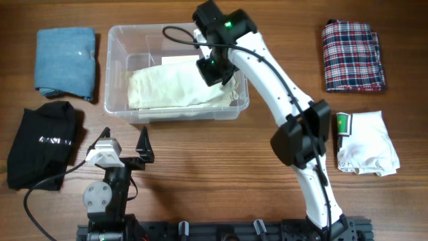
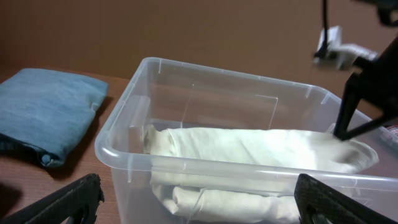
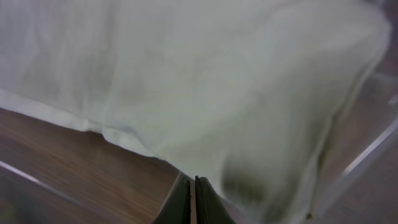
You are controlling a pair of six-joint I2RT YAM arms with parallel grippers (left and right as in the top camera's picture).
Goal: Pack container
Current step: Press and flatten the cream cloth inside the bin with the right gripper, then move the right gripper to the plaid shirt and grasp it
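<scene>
The clear container (image 1: 111, 73) stands at the back left of centre and holds a folded cream garment (image 1: 170, 87). My right gripper (image 1: 226, 82) is shut, reaching down into the container's right end, its tips at the garment's edge. In the right wrist view the shut fingers (image 3: 194, 182) meet at the rim of the cream garment (image 3: 217, 74), beside the container wall (image 3: 367, 155); nothing shows between them. My left gripper (image 1: 124, 142) is open and empty in front of the container. In its wrist view the container (image 2: 124, 118) and garment (image 2: 249, 146) fill the space between the open fingers (image 2: 199, 208).
A folded blue cloth (image 1: 65, 60) lies left of the container, also in the left wrist view (image 2: 43, 115). A black garment (image 1: 43, 144) lies at front left. A plaid shirt (image 1: 352, 55) and a white garment with a green print (image 1: 366, 142) lie at right.
</scene>
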